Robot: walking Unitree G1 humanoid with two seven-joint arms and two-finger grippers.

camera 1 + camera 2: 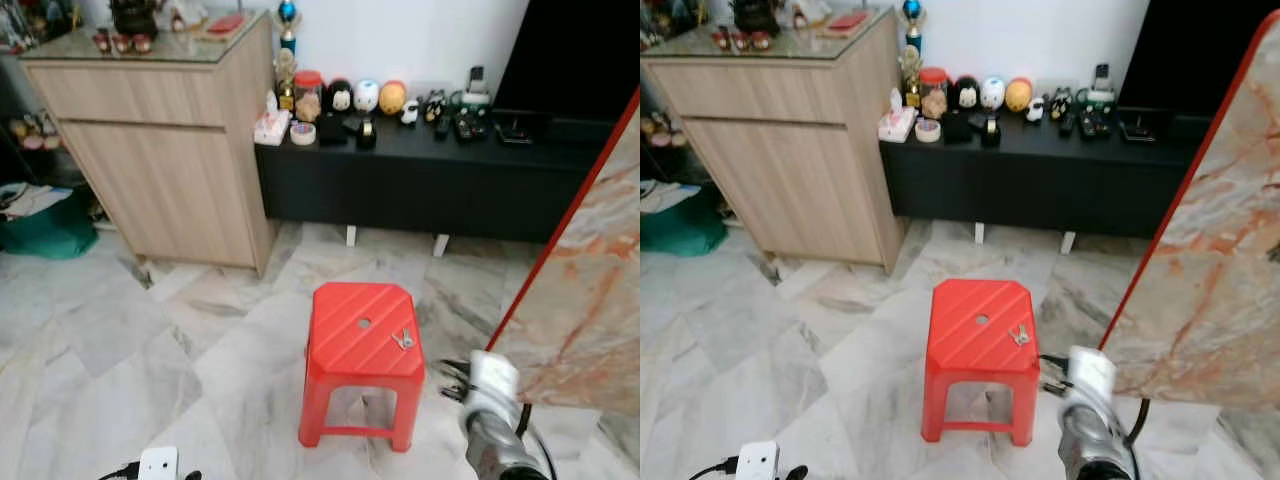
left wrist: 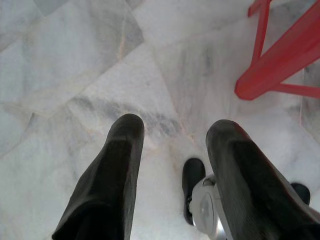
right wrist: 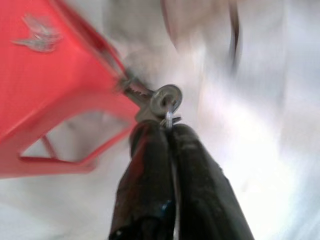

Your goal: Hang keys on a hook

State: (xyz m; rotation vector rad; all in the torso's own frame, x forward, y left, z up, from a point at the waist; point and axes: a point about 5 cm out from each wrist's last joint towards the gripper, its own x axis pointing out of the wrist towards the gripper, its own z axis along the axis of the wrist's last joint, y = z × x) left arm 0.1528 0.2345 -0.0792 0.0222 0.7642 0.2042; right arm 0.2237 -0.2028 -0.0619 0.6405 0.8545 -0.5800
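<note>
My right gripper (image 3: 165, 127) is shut on a key ring with a round-headed silver key (image 3: 165, 100) sticking out past the fingertips. It hangs low beside the right front corner of the red plastic stool (image 1: 360, 335). In the head views the gripper (image 1: 452, 380) sits just right of the stool's seat. A second small bunch of keys (image 1: 402, 339) lies on the seat near its right edge, also visible as keys (image 3: 40, 35) in the blurred right wrist view. My left gripper (image 2: 172, 145) hangs open over the marble floor, nothing between its fingers.
A marble-patterned panel with a red edge (image 1: 590, 290) leans close on the right. A black low cabinet (image 1: 420, 180) with figurines runs along the far wall, and a wooden cupboard (image 1: 160, 150) stands at back left. Marble floor (image 1: 130, 340) spreads left of the stool.
</note>
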